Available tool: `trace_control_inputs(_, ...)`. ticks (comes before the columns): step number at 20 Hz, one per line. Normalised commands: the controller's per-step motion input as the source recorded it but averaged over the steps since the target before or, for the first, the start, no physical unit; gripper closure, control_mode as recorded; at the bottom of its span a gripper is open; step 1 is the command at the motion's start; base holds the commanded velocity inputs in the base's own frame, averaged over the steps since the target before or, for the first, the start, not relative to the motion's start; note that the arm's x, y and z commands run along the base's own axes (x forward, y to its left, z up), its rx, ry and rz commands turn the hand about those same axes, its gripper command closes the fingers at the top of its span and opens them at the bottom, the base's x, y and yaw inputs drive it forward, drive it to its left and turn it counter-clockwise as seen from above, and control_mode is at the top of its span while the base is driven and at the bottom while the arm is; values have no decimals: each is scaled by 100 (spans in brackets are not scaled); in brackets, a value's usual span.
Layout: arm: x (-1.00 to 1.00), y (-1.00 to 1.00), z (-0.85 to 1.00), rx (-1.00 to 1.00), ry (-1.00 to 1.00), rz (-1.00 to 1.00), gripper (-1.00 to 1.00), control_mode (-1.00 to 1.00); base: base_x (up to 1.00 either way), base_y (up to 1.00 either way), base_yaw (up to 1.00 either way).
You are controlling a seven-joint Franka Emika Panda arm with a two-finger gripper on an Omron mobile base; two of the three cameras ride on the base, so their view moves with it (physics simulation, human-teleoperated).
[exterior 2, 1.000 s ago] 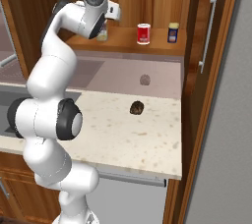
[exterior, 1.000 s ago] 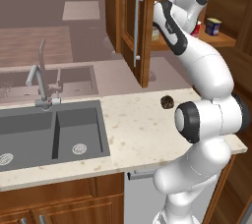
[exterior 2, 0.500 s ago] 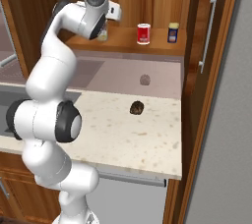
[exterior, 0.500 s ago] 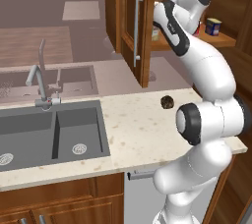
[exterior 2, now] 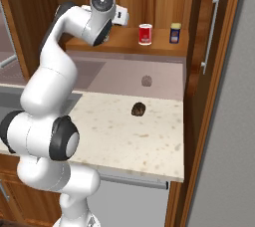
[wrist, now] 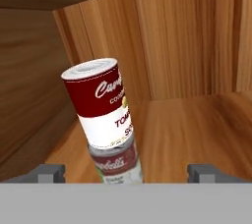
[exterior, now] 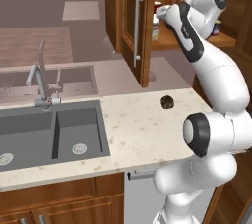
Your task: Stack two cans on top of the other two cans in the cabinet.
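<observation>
Red-and-white can [wrist: 102, 105] is seen stacked on the cream can [wrist: 118, 166], axis tilted, centre-left of the hand view on the cabinet [wrist: 197, 120] shelf. Gripper [wrist: 125, 173] jaws are spread wide, empty. Second red can [exterior 2: 145, 34] is judged next, further right.

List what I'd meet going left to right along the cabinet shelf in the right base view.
Robot's white hand with the gripper → red-and-white can → dark-blue can → open cabinet door's silver bar handle.

red can [wrist: 101, 107] atop cream can [wrist: 118, 164], in cabinet [wrist: 187, 61]
</observation>
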Motion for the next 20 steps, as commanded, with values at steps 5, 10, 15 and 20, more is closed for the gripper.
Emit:
trace_control_inputs(5, -46, -29, -9, 0, 0, -3, -100, -100, 0, 0, 0)
trace_control_inputs(10, -36, -23, -6, -1, 0, -12, -100, -100, 0, 0, 0)
trace_control_inputs(15, -18, -24, -4, -3, 2, -19, -100, -100, 0, 0, 0)
trace_control_inputs(20, -7, -24, -9, -5, 3, -19, -100, -100, 0, 0, 0)
